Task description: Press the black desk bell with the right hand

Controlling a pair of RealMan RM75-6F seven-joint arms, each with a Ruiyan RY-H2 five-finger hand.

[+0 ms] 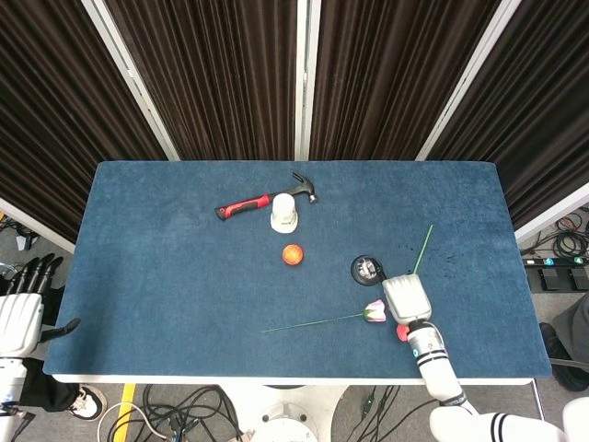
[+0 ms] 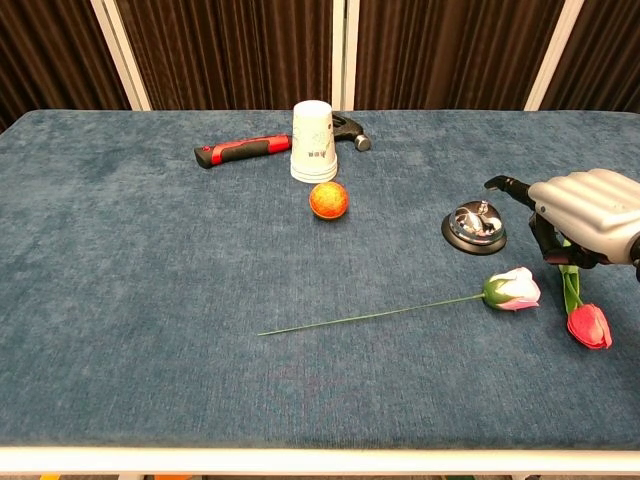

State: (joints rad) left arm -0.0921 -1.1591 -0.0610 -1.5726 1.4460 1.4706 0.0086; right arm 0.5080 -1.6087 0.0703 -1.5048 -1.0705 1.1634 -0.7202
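Note:
The black desk bell with its chrome dome stands on the blue table right of centre. My right hand hovers just right of it and a little above the cloth. Its fingers are curled under with nothing in them. One dark fingertip reaches out over the bell's right edge, slightly above it and not touching. My left hand hangs off the table's left front corner, fingers spread and holding nothing.
A pink rose on a long green stem lies in front of the bell, and a red tulip lies under my right hand. An orange ball, a white paper cup and a red-handled hammer sit further back.

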